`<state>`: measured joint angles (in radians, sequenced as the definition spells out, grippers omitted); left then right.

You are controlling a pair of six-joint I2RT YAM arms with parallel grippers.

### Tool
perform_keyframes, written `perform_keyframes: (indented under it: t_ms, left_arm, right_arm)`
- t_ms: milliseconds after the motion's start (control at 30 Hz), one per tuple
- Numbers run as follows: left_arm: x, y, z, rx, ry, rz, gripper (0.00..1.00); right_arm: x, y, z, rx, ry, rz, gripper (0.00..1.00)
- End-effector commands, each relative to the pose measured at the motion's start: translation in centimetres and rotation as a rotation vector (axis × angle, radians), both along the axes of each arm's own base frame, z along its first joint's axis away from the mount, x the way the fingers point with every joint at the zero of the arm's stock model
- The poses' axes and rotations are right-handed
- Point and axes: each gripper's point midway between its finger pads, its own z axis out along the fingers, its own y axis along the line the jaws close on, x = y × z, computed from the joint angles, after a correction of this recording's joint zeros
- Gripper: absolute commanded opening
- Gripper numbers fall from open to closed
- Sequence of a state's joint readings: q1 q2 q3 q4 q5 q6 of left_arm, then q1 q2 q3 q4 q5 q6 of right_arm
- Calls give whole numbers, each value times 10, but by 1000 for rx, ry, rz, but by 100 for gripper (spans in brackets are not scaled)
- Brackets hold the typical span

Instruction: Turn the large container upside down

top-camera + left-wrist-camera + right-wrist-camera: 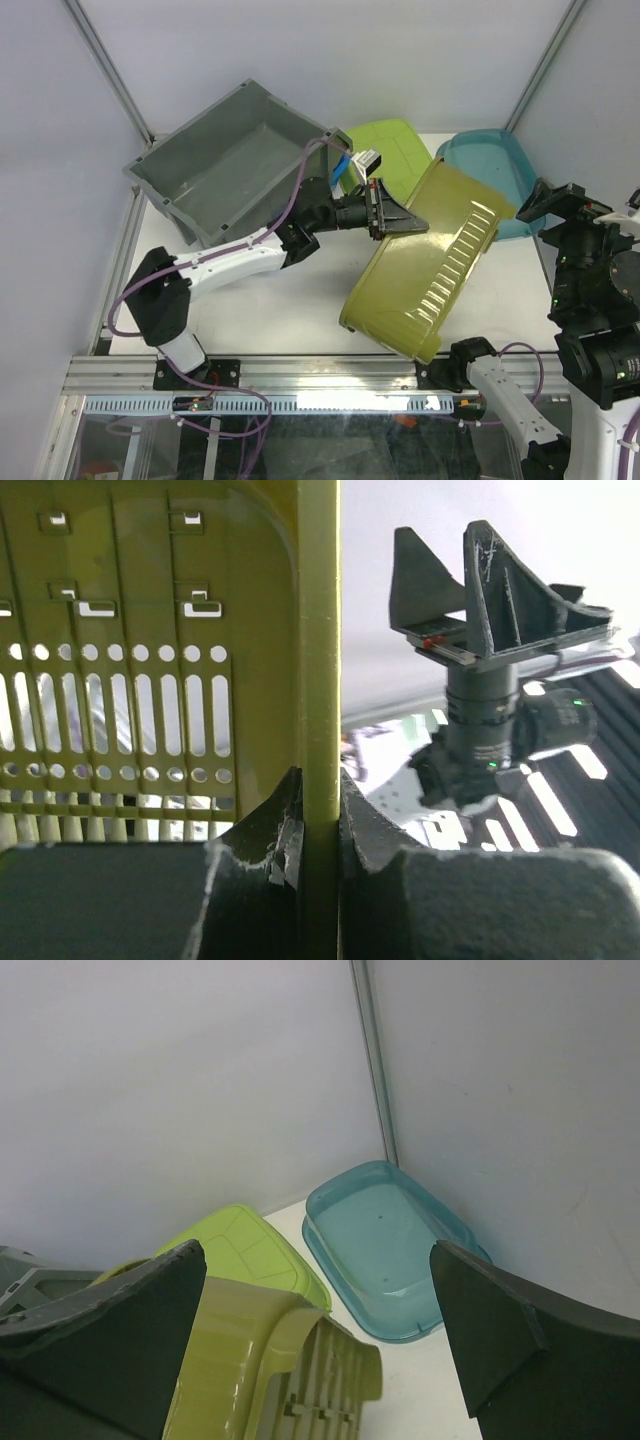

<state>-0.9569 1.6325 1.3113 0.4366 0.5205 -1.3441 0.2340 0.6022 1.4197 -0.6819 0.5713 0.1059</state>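
Currently left fingers (255,865) are clamping a wall of the olive basket (430,260), probably tipping it clear. Grey crate (225,160) at ten o'clock is sitting unflipped. Right fingers (120,1340) are hanging wide, empty.

Left arm (230,262) stretched forward and right from its base, forearm raised. Left claw (411,224) pinched tight on the wall of the olive basket (430,270). Right arm (590,300) folded upright; right claw (318,1345) raised, jaws spread wide.
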Motion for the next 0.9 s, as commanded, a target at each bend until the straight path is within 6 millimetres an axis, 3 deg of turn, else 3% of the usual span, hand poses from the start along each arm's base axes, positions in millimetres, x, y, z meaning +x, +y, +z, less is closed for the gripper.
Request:
perform_keyframes:
  t_ms: [0,233,533,667,867]
  left_arm:
    - [-22,35,49,-326,87,-200,0]
    - [7,25,-34,-236,259,-237,0]
    - [27,33,-126,-136,370,-268,0]
    - [29,30,-163,-63,384,-280,17]
    - [35,22,-206,81,354,-269,55]
  right_arm:
    - [-7,-6,10,6,-38,-24,99]
    - [-7,-5,-2,9,-6,-19,99]
    - [-8,-5,-8,-6,20,-18,99]
    - [-6,-3,-16,-9,43,-13,99]
    - [-5,1,-31,-5,90,12,99]
